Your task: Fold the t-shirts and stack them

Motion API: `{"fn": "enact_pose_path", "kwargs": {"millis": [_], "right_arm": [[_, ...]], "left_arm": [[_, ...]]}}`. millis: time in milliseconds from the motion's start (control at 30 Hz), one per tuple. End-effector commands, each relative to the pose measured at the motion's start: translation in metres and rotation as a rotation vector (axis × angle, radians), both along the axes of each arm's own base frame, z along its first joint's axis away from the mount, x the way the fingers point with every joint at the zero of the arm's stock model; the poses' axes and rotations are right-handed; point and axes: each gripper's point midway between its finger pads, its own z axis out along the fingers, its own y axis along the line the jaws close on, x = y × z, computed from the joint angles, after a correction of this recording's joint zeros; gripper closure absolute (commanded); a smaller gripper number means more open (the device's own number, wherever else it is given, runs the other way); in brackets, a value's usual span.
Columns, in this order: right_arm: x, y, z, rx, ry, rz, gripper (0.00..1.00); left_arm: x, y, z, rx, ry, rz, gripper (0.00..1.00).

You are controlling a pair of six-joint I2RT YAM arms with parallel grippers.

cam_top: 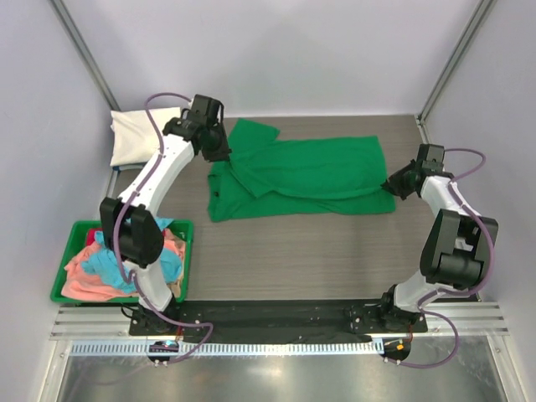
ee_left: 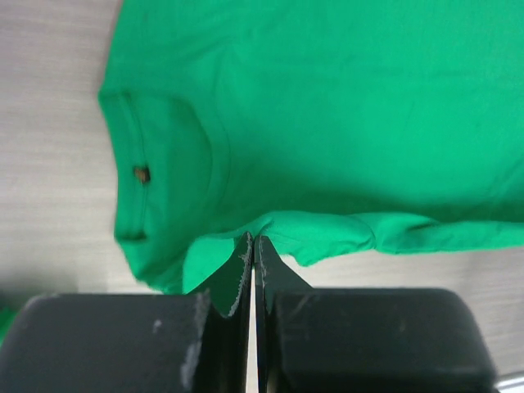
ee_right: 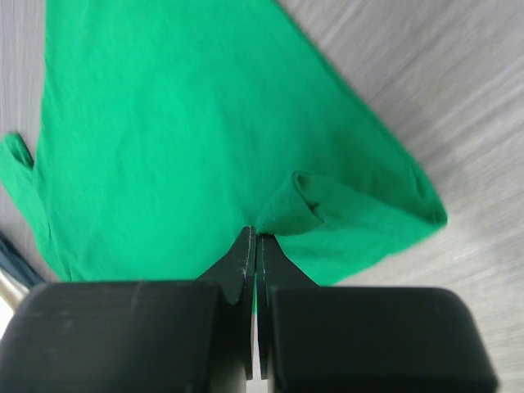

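Note:
A bright green t-shirt [cam_top: 310,172] lies lengthwise across the middle of the table, its long edge partly folded over. My left gripper [cam_top: 219,151] is at its left, collar end; in the left wrist view the gripper [ee_left: 254,239] is shut, pinching a raised fold of the shirt [ee_left: 344,98] near the collar [ee_left: 135,172]. My right gripper [cam_top: 392,184] is at the shirt's right, hem end; in the right wrist view the gripper [ee_right: 256,232] is shut on a puckered fold of the shirt [ee_right: 164,139]. A folded cream-white t-shirt [cam_top: 138,136] lies at the back left.
A rigid green bin [cam_top: 186,260] stands at the front left beside the left arm, holding crumpled salmon-pink [cam_top: 88,283] and light blue [cam_top: 110,264] shirts. Grey walls enclose the table on three sides. Bare wood surface lies in front of the green shirt.

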Motion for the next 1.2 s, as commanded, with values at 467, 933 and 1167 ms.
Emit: {"fn": "enact_pose_path", "kwargs": {"millis": [467, 933, 1167], "right_arm": [[0.067, -0.023, -0.002, -0.042, -0.017, -0.085, 0.99], [0.063, -0.057, 0.030, -0.194, 0.008, -0.115, 0.03], [-0.013, -0.038, -0.003, -0.119, 0.022, -0.122, 0.08]], "left_arm": [[0.084, 0.003, -0.040, 0.016, 0.095, -0.050, 1.00], [0.072, 0.027, -0.004, -0.080, 0.018, 0.049, 0.14], [-0.009, 0.035, -0.036, -0.134, 0.033, 0.131, 0.18]]}}
